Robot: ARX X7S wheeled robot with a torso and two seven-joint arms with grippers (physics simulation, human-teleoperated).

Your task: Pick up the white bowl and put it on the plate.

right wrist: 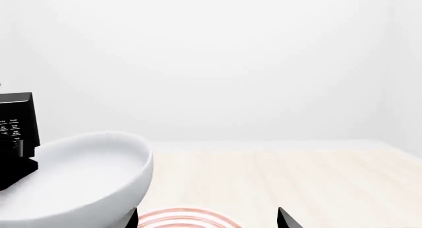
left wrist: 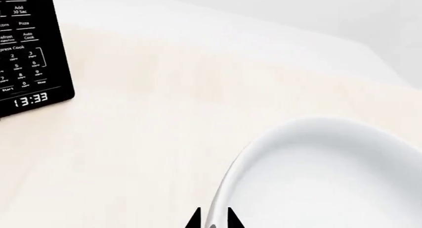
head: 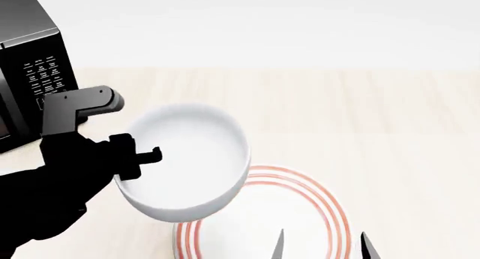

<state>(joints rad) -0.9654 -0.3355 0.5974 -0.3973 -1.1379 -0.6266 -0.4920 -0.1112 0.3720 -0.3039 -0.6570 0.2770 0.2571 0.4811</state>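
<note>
The white bowl [head: 188, 158] is held tilted in the air by my left gripper [head: 143, 157], which is shut on its left rim. In the left wrist view the rim of the bowl [left wrist: 316, 173] runs between the two black fingertips of the left gripper [left wrist: 214, 220]. The bowl overlaps the upper left edge of the plate [head: 300, 214], a flat white plate with red rings on the wooden counter. My right gripper [head: 322, 245] is open and empty over the plate's near right part. The right wrist view shows the bowl [right wrist: 79, 178] at the left and the plate's red rings between its open fingertips.
A black microwave [head: 30, 73] stands at the far left of the pale wooden counter [head: 360, 118]; its keypad and clock show in the left wrist view [left wrist: 26, 55]. A white wall runs behind the counter.
</note>
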